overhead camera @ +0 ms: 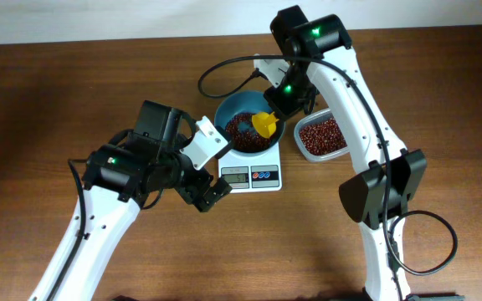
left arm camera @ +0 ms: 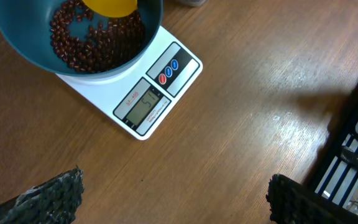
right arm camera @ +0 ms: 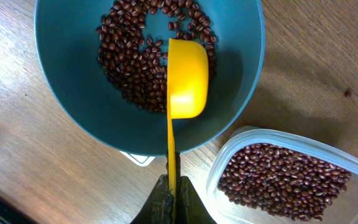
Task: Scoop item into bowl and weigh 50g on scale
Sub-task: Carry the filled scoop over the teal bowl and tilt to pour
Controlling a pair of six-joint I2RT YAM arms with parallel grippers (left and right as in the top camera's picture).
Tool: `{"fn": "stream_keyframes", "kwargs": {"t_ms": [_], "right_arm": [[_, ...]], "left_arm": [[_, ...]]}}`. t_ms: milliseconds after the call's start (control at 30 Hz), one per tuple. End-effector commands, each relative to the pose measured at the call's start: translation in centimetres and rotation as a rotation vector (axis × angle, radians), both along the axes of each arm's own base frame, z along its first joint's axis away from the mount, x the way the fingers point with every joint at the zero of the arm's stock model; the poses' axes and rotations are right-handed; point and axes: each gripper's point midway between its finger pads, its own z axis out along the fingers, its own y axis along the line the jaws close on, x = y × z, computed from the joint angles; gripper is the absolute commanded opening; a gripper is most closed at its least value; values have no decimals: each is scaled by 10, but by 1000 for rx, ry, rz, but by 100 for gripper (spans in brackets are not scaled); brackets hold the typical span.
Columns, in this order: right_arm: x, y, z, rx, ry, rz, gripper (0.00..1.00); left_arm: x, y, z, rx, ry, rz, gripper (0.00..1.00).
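Observation:
The teal-blue bowl (overhead camera: 229, 110) stands on the white scale (overhead camera: 266, 179) and holds a heap of red-brown beans (right arm camera: 132, 56). My right gripper (right arm camera: 171, 198) is shut on the handle of a yellow scoop (right arm camera: 187, 78), whose cup is turned on its side over the bowl (right arm camera: 67, 74). My left gripper (left arm camera: 176, 198) is open and empty over bare wood in front of the scale (left arm camera: 138, 109); its display is lit, digits unclear. In the overhead view the left gripper (overhead camera: 210, 194) is just left of the scale, and the right gripper (overhead camera: 281, 94) is at the bowl's right rim.
A clear plastic container (overhead camera: 322, 136) of more beans (right arm camera: 278, 180) sits right of the scale, close to the bowl. A black cable (overhead camera: 216, 71) loops behind the bowl. A dark frame (left arm camera: 353, 149) shows at the right edge of the left wrist view.

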Motion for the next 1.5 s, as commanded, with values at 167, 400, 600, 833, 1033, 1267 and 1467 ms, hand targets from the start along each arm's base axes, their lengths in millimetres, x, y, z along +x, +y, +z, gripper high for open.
{"fn": "stream_keyframes", "kwargs": {"t_ms": [167, 400, 600, 833, 1033, 1267, 1467], "right_arm": [[0, 7, -7, -19, -2, 51, 4], [-2, 14, -7, -8, -5, 78, 4], [-2, 16, -13, -6, 9, 80, 4], [-6, 24, -11, 38, 28, 87, 4], [-9, 31, -9, 85, 47, 91, 4], [-14, 38, -7, 127, 67, 94, 4], [-17, 46, -1, 183, 82, 102, 4]], "left_arm": [[0, -3, 6, -19, -5, 0, 99], [0, -3, 6, -19, -5, 1, 99], [0, -3, 6, -19, -5, 1, 99], [0, -3, 6, -19, -5, 1, 99], [0, -3, 6, -19, -5, 0, 99], [0, -3, 6, -19, -5, 0, 99], [0, -3, 6, -19, -5, 1, 99]]}}
